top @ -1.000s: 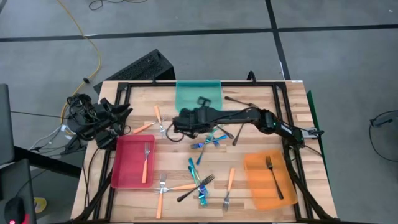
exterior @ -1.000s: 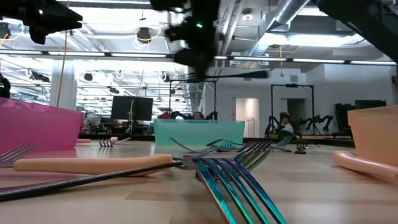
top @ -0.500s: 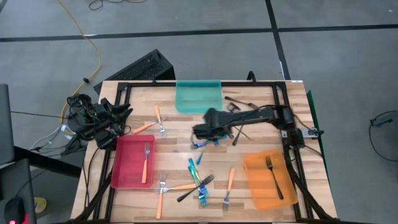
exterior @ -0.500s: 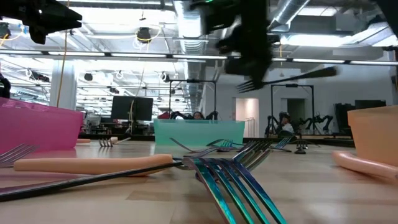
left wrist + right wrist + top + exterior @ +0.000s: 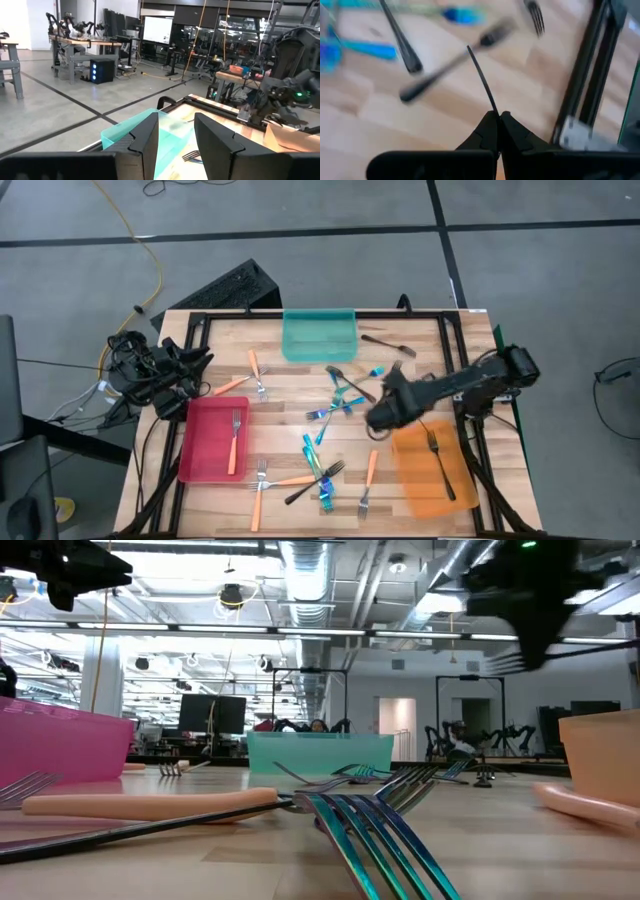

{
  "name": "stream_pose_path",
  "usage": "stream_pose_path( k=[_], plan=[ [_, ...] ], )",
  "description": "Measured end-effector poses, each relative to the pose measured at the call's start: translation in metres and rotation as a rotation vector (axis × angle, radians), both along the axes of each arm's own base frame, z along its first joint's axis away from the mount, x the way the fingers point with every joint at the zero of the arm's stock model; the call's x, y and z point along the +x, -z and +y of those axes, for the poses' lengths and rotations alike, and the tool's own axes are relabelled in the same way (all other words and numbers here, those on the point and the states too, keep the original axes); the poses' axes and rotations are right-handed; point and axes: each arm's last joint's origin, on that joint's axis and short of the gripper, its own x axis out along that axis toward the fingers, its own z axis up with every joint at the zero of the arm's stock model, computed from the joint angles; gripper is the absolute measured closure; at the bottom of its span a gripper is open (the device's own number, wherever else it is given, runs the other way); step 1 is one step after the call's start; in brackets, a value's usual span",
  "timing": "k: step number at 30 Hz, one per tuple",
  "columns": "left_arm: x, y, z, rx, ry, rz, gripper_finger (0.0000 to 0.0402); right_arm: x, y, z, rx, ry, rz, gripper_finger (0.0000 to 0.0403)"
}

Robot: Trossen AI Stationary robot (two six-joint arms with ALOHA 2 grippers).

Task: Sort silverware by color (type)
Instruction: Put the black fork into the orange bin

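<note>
Since the earlier frame, the right gripper (image 5: 385, 412) has been swung from beside the teal tray (image 5: 318, 335) across to the near edge of the orange tray (image 5: 415, 475). Its fingers are clenched on the thin handle of a dark fork (image 5: 481, 79), carried clear of the table. One dark fork (image 5: 441, 465) is already lying in that tray, so a drop there is judged next. The left gripper (image 5: 176, 145) is parked open at the table's left edge.

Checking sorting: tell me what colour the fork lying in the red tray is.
Orange-handled fork with silver tines, in the red tray; clearest in the high view.
</note>
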Motion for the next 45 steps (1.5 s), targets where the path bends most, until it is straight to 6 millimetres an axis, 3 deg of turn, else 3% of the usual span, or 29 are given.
stream_pose_path(
  k=[11, 17, 29, 45],
  plan=[
    [0.000, 0.000, 0.000, 0.000, -0.004, 0.000, 0.0289, -0.050, 0.027, 0.072, 0.128, 0.212, -0.077, 0.0379],
    [0.000, 0.000, 0.000, -0.003, -0.004, -0.002, 0.0289, -0.065, 0.037, 0.094, 0.138, 0.271, -0.153, 0.0379],
    [0.000, 0.000, 0.000, -0.005, -0.004, -0.003, 0.0289, -0.071, 0.085, 0.090, 0.205, 0.261, -0.218, 0.0379],
    [0.000, 0.000, 0.000, -0.007, -0.009, -0.005, 0.0289, -0.082, 0.117, 0.081, 0.236, 0.291, -0.223, 0.0375]
  ],
)
